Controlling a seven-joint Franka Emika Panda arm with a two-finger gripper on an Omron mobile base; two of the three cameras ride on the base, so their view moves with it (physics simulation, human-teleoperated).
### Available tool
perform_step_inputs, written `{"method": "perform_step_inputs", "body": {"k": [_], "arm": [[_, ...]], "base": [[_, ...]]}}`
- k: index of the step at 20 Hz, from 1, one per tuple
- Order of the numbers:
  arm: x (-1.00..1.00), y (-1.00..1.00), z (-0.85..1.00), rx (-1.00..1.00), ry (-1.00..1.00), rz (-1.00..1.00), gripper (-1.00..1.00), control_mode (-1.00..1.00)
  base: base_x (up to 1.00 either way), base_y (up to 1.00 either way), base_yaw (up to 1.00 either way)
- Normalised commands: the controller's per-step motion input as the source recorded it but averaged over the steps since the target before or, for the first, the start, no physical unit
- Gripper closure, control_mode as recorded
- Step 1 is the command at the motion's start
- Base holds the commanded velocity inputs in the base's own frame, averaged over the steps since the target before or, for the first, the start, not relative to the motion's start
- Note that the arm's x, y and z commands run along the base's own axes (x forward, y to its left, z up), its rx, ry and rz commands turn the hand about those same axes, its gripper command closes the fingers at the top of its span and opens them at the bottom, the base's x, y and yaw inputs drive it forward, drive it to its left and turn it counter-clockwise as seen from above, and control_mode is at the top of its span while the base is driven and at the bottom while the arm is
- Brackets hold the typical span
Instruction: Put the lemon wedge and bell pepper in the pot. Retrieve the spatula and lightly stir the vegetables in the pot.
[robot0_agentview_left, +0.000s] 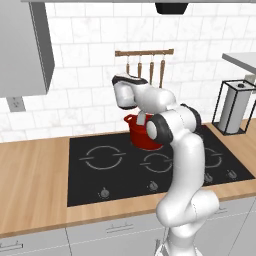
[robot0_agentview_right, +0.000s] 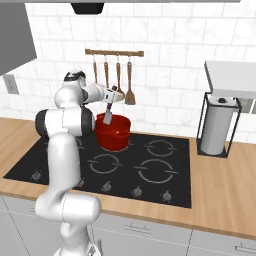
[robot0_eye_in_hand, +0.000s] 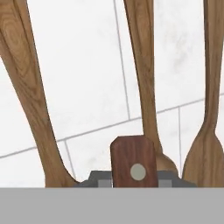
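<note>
Left base view: pot (robot0_agentview_left: 142, 134) on rear hob, half hidden behind arm; right base view: gripper (robot0_agentview_right: 113, 96) pinched on spatula (robot0_agentview_right: 108, 114) handle, grey blade hanging at the pot's (robot0_agentview_right: 113, 132) rim; hand view: spatula's (robot0_eye_in_hand: 133, 162) brown riveted handle end before hanging wooden utensils (robot0_eye_in_hand: 26, 94).

Everything around me is evenly and brightly lit, with soft light from above and no harsh glare. The wall tiles (robot0_agentview_right: 170, 75) look clean white, slightly grey in the upper corners. My arm (robot0_agentview_left: 185, 165) carries gentle grey shading on its undersides. The black hob (robot0_agentview_left: 150, 165) shows only a dull sheen, its rings readable. Shadows on the tabletop (robot0_agentview_left: 30, 185) are faint and diffuse. Both base views are a little soft and low in detail. In my hand view the wooden utensils (robot0_eye_in_hand: 26, 96) are sharp, the grain clear, with no edge distortion.
</note>
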Motion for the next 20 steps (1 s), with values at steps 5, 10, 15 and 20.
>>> {"method": "perform_step_inputs", "body": {"k": [5,10,15,20], "arm": [[0.25,-0.17,-1.00,-0.11,-0.04,-0.12,1.00,-1.00],[0.03,-0.43,-1.00,-0.04,0.00,-0.14,1.00,-1.00],[-0.30,-0.47,-0.92,0.00,0.00,-0.14,1.00,-1.00],[0.00,-0.07,-0.84,0.00,-0.08,-0.06,1.00,-1.00]], "base": [[0.00,0.00,0.00],[0.00,0.00,0.00],[0.00,0.00,0.00],[0.00,0.00,0.00]]}}
